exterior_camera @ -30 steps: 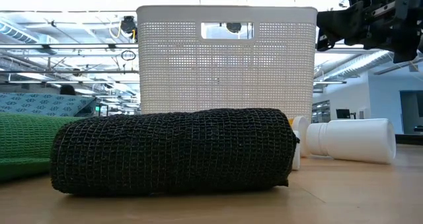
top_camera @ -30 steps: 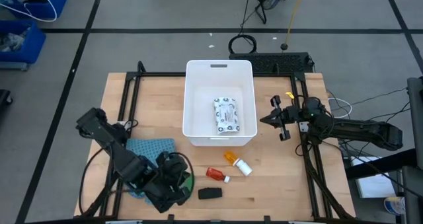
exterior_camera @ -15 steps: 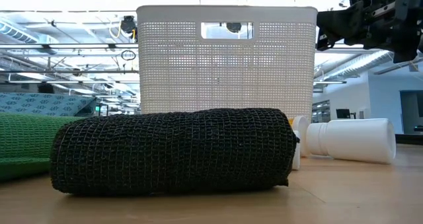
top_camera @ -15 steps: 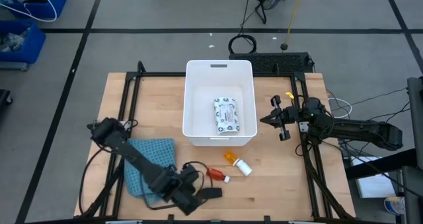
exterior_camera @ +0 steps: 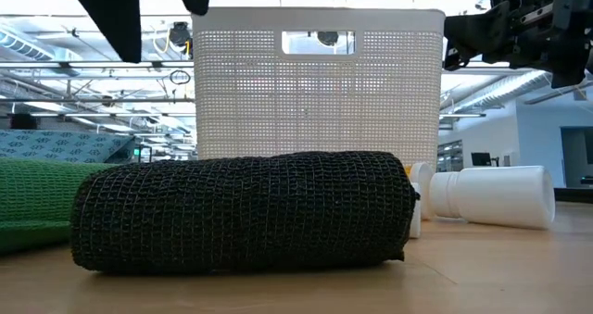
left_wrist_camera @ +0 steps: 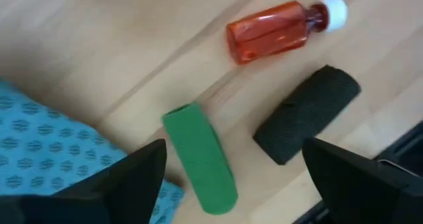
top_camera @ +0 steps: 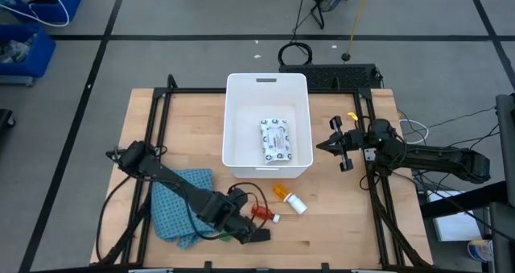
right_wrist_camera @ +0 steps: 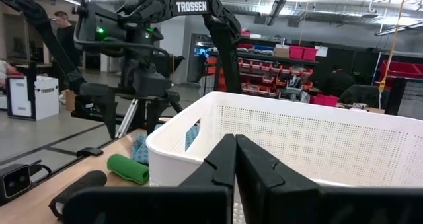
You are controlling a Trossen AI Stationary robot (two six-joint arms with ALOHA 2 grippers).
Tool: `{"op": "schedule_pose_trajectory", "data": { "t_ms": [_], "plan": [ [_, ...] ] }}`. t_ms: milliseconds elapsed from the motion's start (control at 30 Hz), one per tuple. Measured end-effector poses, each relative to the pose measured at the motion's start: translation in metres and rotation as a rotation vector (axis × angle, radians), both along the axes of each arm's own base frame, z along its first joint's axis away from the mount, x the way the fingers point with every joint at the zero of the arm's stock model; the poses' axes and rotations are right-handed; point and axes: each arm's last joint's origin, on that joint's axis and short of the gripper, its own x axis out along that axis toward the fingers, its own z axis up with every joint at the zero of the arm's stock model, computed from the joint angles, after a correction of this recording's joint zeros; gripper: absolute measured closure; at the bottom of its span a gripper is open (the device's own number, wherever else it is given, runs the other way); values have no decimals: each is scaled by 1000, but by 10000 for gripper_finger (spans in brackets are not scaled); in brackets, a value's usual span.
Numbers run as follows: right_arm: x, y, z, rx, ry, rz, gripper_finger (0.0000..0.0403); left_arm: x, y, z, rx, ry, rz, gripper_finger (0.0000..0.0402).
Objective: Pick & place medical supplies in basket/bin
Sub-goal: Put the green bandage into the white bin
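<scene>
The wooden counter (top_camera: 185, 128) carries the big white bin (top_camera: 267, 126) around the middle toward the far side, and a flat white printed packet (top_camera: 274, 141) is already lying inside it on the bottom. Next biggest is the blue checked cloth (top_camera: 179, 204), spread out on the near left part of the counter. The left arm reaches across that cloth with its pincer (top_camera: 241, 226) hanging just above the loose stuff near the front edge, fingers spread wide and gripping nothing; its wrist view looks straight down between them. Under it are the black oblong piece (left_wrist_camera: 307, 114) and the green oblong piece (left_wrist_camera: 199, 158), close together but apart, the green one right at the cloth's edge. Just beyond those lies the small red-and-white tube (left_wrist_camera: 284, 30) on its side, and a bit further right is the orange pill bottle (top_camera: 288, 197) with white cap, also lying down, near the bin's front wall. The right pincer (top_camera: 335, 145) waits beside the bin's right wall, fingers pressed together, empty.
</scene>
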Motion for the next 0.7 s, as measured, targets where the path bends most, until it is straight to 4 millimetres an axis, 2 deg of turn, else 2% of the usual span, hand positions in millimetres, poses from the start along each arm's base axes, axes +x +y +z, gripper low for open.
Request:
{"op": "schedule_pose_trajectory", "data": {
  "t_ms": [233,567,700],
  "plan": [
    [0,0,0,2,3,2,403,-4,0,-20,-6,32,50,44],
    [0,0,-1,7,15,3,403,-12,-12,-67,-103,-1,50,79],
    [0,0,-1,7,15,3,403,-19,-11,-82,-100,20,71,87]
  ]
}}
